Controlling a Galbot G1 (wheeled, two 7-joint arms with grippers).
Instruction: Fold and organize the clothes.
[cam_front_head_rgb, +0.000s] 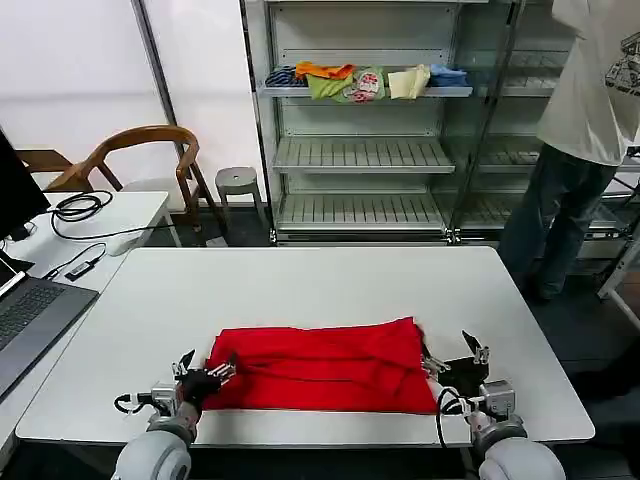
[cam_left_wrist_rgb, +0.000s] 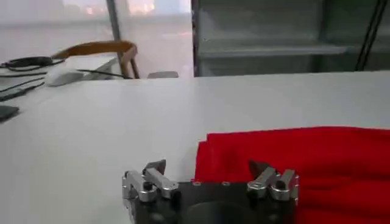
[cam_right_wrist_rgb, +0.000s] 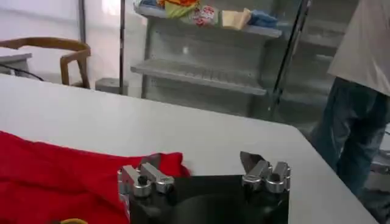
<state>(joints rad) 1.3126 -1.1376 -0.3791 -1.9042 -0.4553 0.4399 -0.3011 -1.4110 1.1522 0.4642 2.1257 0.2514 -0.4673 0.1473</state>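
Head view: red T-shirt (cam_front_head_rgb: 320, 365) lies partly folded, near table (cam_front_head_rgb: 300, 280) front edge. Left gripper (cam_front_head_rgb: 205, 372) and right gripper (cam_front_head_rgb: 455, 362) flank its ends, fingers spread, empty. Pinch both corners evenly, lift together.

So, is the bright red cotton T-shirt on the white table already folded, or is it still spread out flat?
Partly folded: the bright red cotton T-shirt lies as a long band with layered edges, no sleeves sticking out.
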